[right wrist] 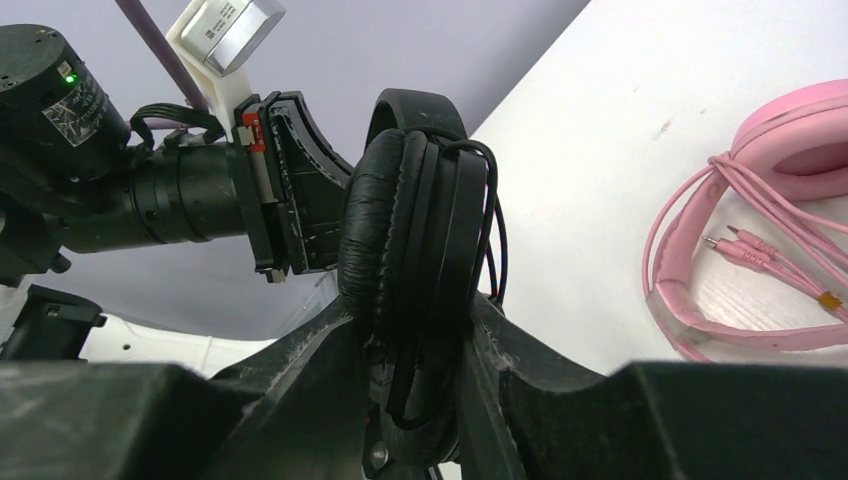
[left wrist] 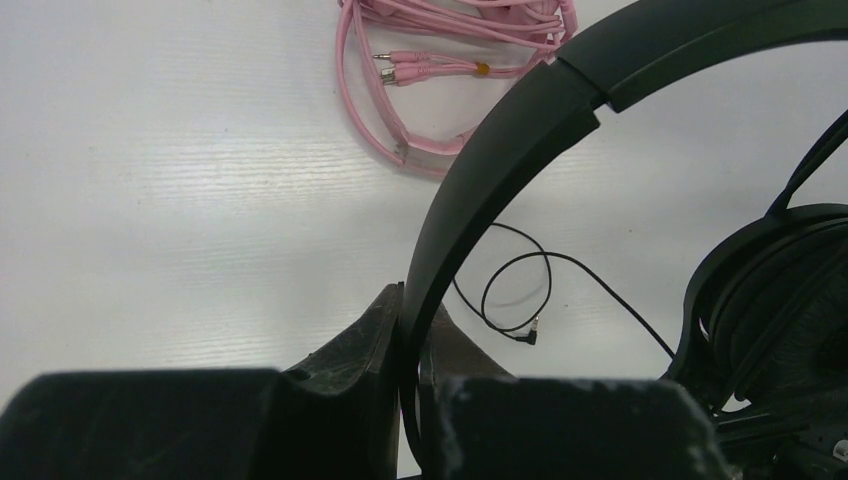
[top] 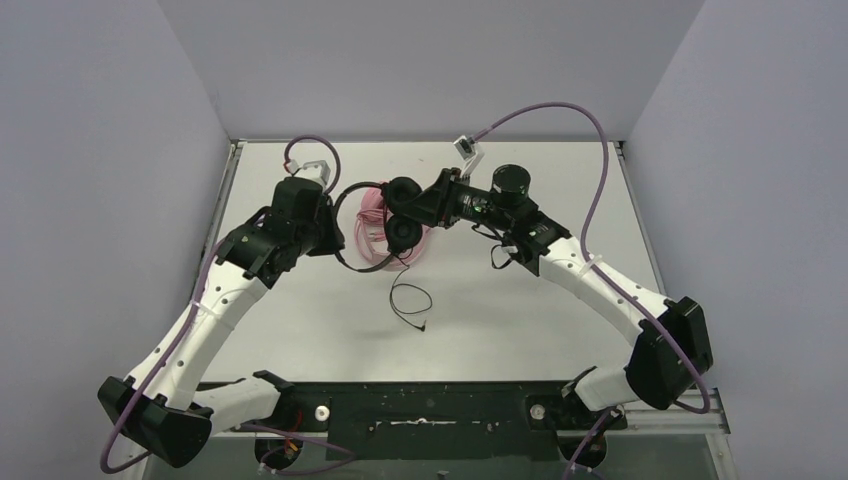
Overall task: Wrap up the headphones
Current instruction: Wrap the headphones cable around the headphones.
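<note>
Left wrist view: my left gripper (left wrist: 413, 312) is pinched almost closed on the headband of the black headset (left wrist: 520, 120). The band rises out of the fingers and arcs up and right. One earcup (left wrist: 775, 300) sits at the right edge. Beyond the band, the black cable (left wrist: 527, 335) lies in a loose loop on the surface (left wrist: 150, 200), jack end free. Farther out, the pink cable (left wrist: 440, 60) is bunched, two plugs showing.

Right wrist view: my right gripper (right wrist: 410, 310) is narrowed onto a black earcup, one finger against each side. Thin black cable strands run along the cup's edge. Past it on the right, the pink headset (right wrist: 800, 140) lies on the surface with its cable over the band.

Top view: the black headset spans between both grippers toward the far side, right over the pink one.
</note>
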